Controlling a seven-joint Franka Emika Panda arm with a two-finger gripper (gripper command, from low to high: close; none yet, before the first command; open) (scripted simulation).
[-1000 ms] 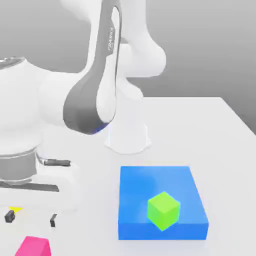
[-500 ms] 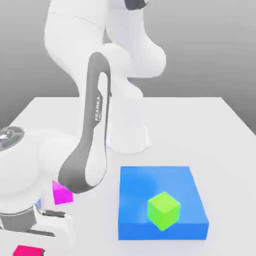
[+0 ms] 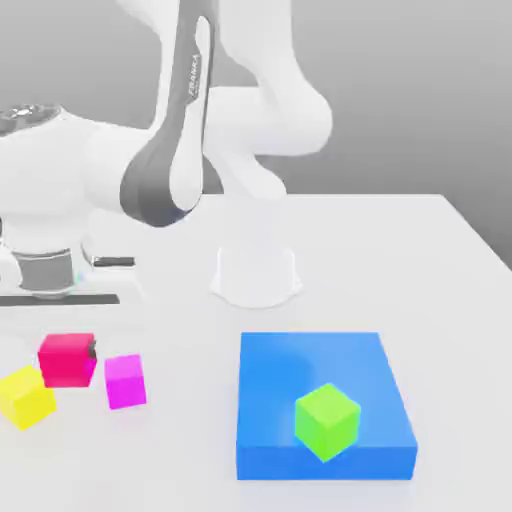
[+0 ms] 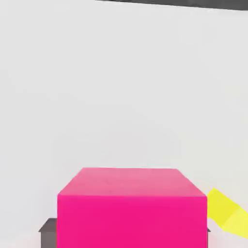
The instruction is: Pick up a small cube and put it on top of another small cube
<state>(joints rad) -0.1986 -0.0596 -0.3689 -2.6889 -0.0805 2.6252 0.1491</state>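
Crimson cube (image 3: 67,359) apparently lifted in pincer (image 4: 127,237) grip; magenta cube (image 3: 125,381) just beside, toward exterior view's right.

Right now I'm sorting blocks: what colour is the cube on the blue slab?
Lime green cube, clearest in the exterior view.

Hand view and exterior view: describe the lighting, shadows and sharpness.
Exterior view: soft, even light, no visible shadow under the crimson cube, the edges slightly blurred. Hand view: flat light, the crimson cube close with a lighter top face, no glare, the yellow cube cut by the frame edge.
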